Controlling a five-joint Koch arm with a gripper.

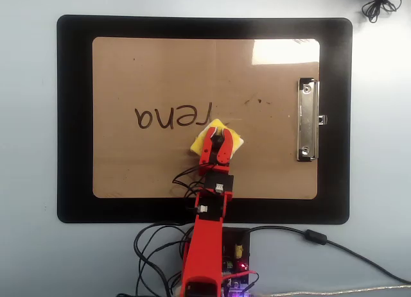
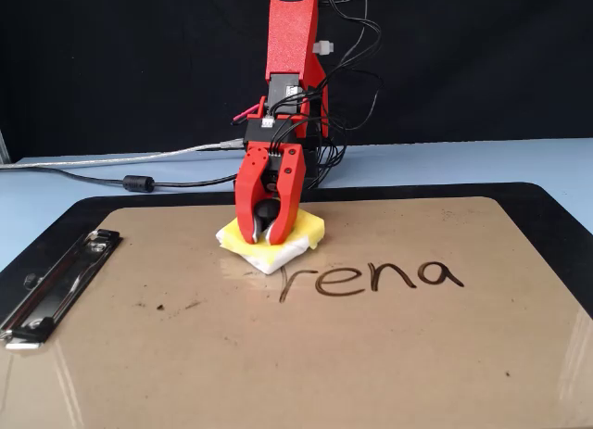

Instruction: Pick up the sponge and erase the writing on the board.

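the red gripper (image 1: 216, 135) (image 2: 266, 236) is clenched around the black knob at the centre of the sponge (image 1: 231, 140) (image 2: 306, 231), one jaw on each side of the knob, and it presses the sponge flat onto the board (image 1: 128, 169) (image 2: 371, 364). in the overhead view the sponge sits on the lower middle of the board, nearer the bottom long edge than the top one, just below the right-hand end of the writing (image 1: 173, 117); a corner of the sponge comes just beside the last letter there. in the fixed view the sponge lies toward the board's far edge, just behind and left of the writing (image 2: 371, 279), which reads "rena". a few faint dark smudges (image 1: 258, 102) (image 2: 174, 308) mark the board between the writing and the silver clip (image 1: 307, 120) (image 2: 56, 285), which is fixed to the board's short edge, on the right in the overhead view and on the left in the fixed view. the board lies on a larger black mat (image 1: 74, 117) (image 2: 556, 216) whose border shows all round it. the arm (image 1: 204, 239) (image 2: 292, 40) reaches in over the board's bottom long edge in the overhead view, with black cables (image 1: 151, 246) bunched at its base beyond the mat.
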